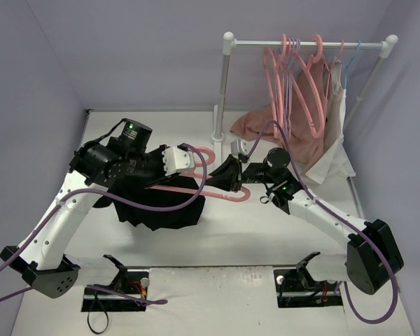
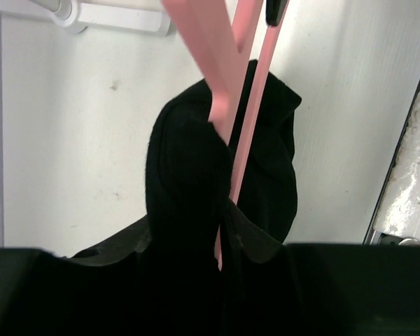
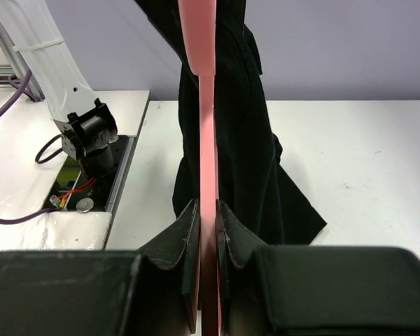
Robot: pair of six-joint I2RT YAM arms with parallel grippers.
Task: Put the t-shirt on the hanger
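Right gripper [image 3: 208,231] is pinched tight on the pink hanger [image 3: 206,140], dead centre. Left gripper [image 2: 217,260] looks closed on a bunch of the black t-shirt [image 2: 182,175], which is draped over the hanger. The rack [image 1: 308,43] upper right holds more hangers.

Readable markings: none. No text, label, brand, number or sign legible to me in any view.

We see pale lavender walls [image 1: 147,56] closing in a white worktop [image 1: 231,241] that fills the lower frame under soft, even light. At the upper right stands a white tube clothes rail [image 1: 308,43], its left post [image 1: 222,91] planted on the worktop.
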